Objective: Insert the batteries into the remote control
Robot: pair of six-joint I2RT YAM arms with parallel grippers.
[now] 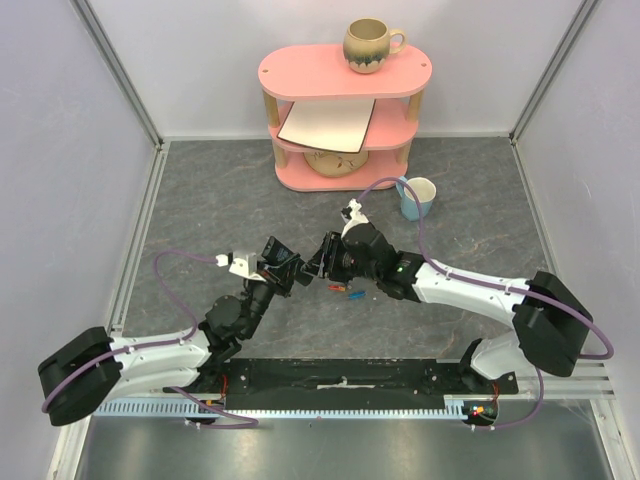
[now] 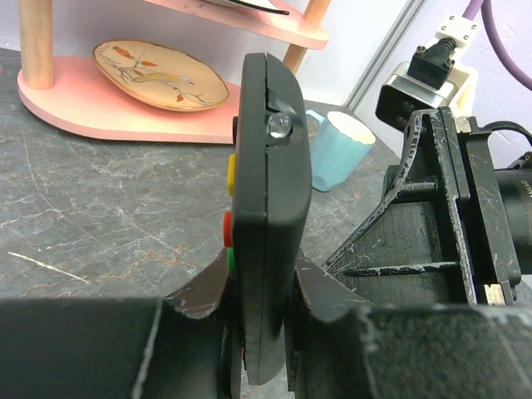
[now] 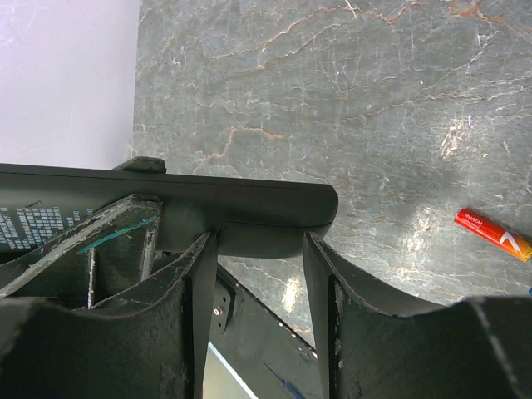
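Clamping the remote control (image 2: 278, 191) edge-on in the left gripper (image 2: 262, 287), above the table (image 3: 349, 91), a red-orange battery (image 3: 493, 235) lying there. Holding the right gripper (image 3: 259, 249) half-spread at the remote's end, grip impossible to tell.

The remote control (image 2: 270, 208) is long, thin and black. It stands up on its end in the middle of the left wrist picture, pinched at its bottom by the left gripper (image 2: 266, 283). Little yellow, red and green buttons poke out on its left side. A shiny bit of metal shows near its top.

The batteries (image 1: 345, 292) are tiny and lie flat on the grey surface near the middle of the top picture. One red-orange battery (image 3: 492, 234) lies tilted at the right of the right wrist picture.
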